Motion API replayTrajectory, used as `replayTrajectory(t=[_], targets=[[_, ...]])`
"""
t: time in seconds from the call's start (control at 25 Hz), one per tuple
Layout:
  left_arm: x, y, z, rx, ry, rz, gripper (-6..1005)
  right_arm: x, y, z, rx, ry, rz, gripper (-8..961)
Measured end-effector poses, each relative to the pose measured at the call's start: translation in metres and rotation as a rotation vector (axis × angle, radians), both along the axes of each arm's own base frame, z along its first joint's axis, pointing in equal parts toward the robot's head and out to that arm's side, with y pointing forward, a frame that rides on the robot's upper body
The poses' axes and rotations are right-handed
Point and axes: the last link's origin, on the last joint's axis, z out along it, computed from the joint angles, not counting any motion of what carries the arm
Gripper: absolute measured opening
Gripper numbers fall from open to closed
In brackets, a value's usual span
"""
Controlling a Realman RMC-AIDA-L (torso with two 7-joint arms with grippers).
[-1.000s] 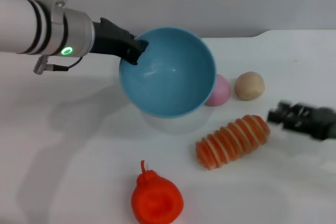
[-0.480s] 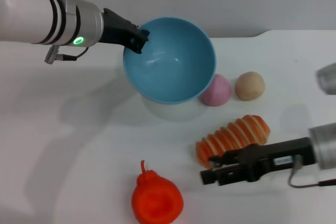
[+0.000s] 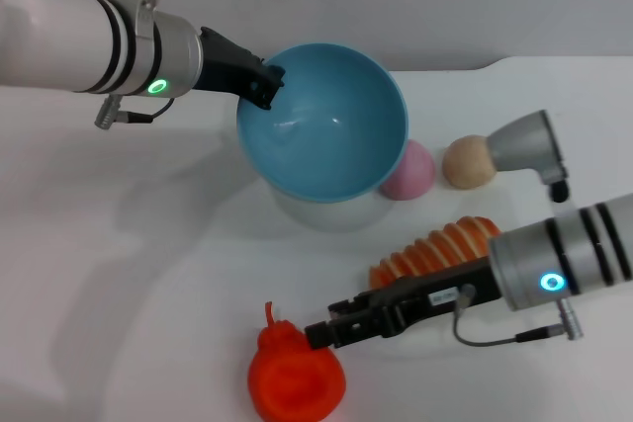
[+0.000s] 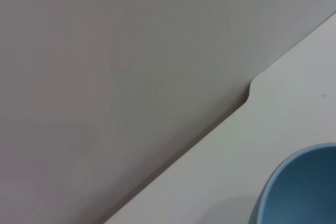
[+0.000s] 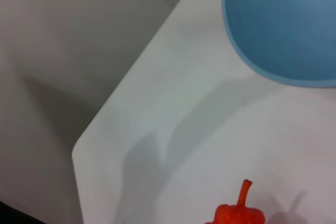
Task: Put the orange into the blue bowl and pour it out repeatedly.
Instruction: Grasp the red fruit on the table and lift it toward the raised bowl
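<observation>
the left gripper (image 3: pixel 265 85) pinches the rim of the blue bowl (image 3: pixel 326 135), held tilted above the table (image 3: pixel 148 274). the orange (image 3: pixel 295 378) lies near the front edge, just ahead of the right gripper (image 3: pixel 321 333), the nearer one; its fingers are spread.

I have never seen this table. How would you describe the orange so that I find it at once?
Start at the blue bowl, which the left gripper holds tilted above the white table. Come toward the table's near edge: the orange lies there alone, just at the right gripper. It is bright red-orange with a small upright stem, unlike the striped ridged oblong and the pink ball and tan ball farther back.
</observation>
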Motion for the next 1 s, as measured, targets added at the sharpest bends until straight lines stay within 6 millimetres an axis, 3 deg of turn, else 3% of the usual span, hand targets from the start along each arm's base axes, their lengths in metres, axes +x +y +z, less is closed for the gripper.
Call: replayTrajectory(t=[0.32, 0.8, 1.0], targets=[[0.003, -0.001, -0.004, 0.001, -0.002, -0.016, 0, -0.005, -0.005, -0.019, -0.061, -0.064, 0.000, 677], [-0.001, -0.002, -0.008, -0.007, 0.003, -0.007, 0, -0.002, -0.006, -0.020, -0.056, -0.074, 0.009, 637], [-0.003, -0.002, -0.008, -0.004, 0.003, -0.004, 0, -0.003, -0.008, -0.020, -0.052, -0.064, 0.045, 402]])
